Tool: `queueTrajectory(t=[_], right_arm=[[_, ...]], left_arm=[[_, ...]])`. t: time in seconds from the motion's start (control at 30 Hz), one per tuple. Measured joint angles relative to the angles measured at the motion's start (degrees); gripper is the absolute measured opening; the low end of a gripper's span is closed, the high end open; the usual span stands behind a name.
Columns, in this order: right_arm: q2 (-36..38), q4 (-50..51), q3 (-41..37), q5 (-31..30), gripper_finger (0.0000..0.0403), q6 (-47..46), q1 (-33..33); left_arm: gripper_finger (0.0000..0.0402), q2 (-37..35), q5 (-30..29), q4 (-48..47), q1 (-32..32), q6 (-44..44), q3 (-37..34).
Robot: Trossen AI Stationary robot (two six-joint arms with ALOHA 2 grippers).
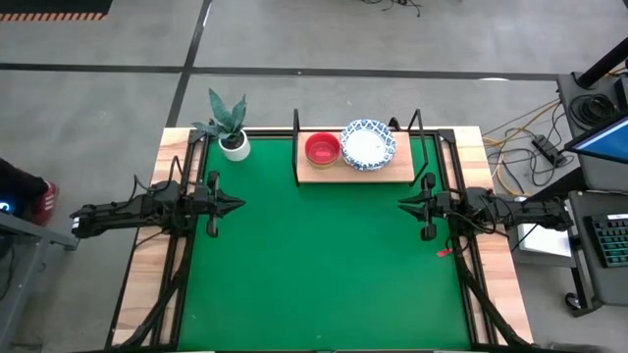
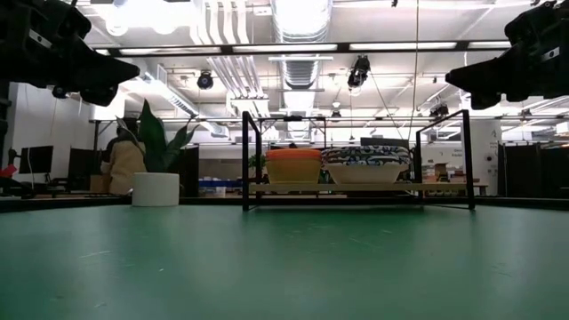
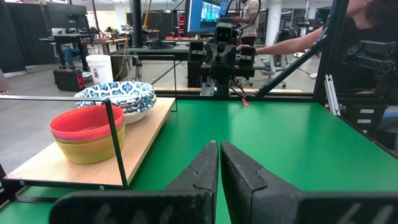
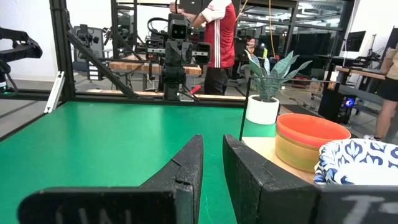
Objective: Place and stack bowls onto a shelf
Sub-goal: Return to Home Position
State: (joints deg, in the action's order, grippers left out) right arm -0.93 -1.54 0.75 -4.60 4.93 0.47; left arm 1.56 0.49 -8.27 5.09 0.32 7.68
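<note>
The shelf (image 1: 397, 173), a light wooden board with black uprights, stands at the far edge of the green mat. A red bowl (image 3: 86, 121) sits nested in a yellow bowl (image 3: 87, 149) on its left part. Beside that stack, white bowls with blue patterned rims (image 1: 368, 145) rest stacked on the board. My left gripper (image 1: 239, 205) hangs level over the mat's left side, shut and empty. My right gripper (image 1: 401, 204) hangs level over the right side, its fingers (image 4: 193, 155) a narrow gap apart with nothing between them. Both point toward the table's middle.
A small white pot with a green plant (image 1: 234, 145) stands left of the shelf at the far edge. The green mat (image 1: 324, 275) spreads wide between and in front of the arms. A small red item (image 1: 444, 252) lies near the right arm. People stand beyond the table.
</note>
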Motion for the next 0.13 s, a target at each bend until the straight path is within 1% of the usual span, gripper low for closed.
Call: queueTrajectory(t=[0.13], right_arm=[[0.00,0.00,0.00,0.00,0.0052,0.00,-0.02]], left_arm=[[0.0000,0.00,-0.02,0.00,-0.01,0.00,0.00]])
